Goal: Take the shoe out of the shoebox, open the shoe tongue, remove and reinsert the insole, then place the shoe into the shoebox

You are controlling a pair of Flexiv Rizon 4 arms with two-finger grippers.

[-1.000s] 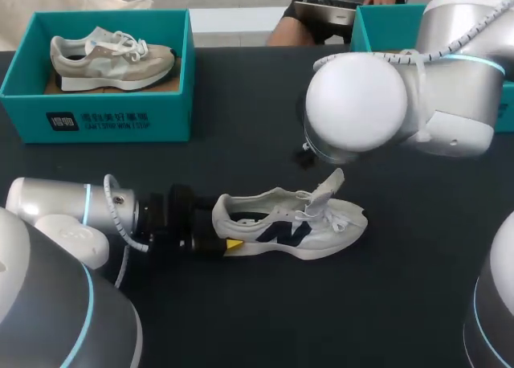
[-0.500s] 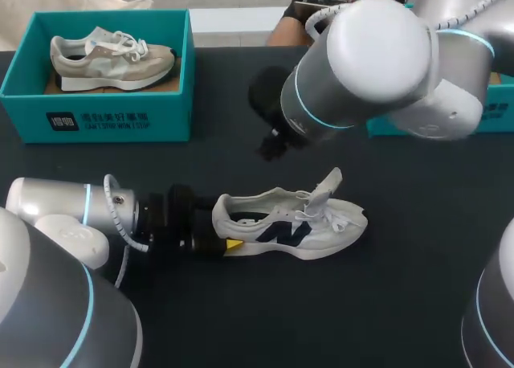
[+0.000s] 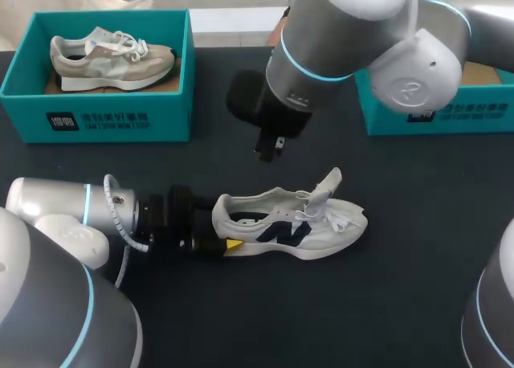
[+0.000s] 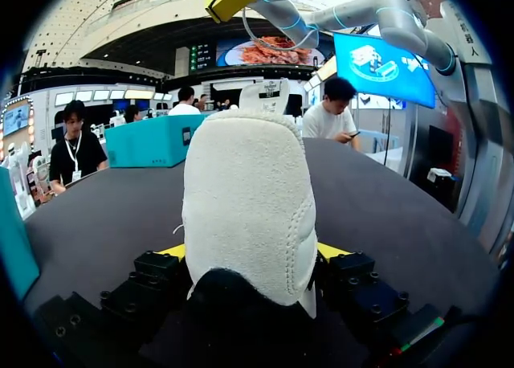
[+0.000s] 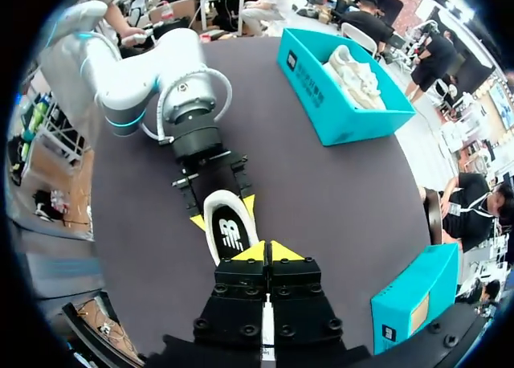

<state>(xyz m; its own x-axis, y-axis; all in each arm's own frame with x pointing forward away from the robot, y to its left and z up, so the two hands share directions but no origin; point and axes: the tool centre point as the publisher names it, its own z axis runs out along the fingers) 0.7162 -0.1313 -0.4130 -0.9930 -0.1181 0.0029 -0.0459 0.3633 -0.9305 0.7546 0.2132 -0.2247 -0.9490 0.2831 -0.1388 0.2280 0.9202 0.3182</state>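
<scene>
Clamping white shoe (image 3: 293, 223) by heel w/ left gripper (image 3: 227, 243), lower ctr; hovering above it w/ right gripper (image 3: 269, 149) pinched tight, empty; teal shoebox (image 3: 450, 115) upper right.

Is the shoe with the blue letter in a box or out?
Out: the white shoe stands on the black table, heel in left gripper.
</scene>
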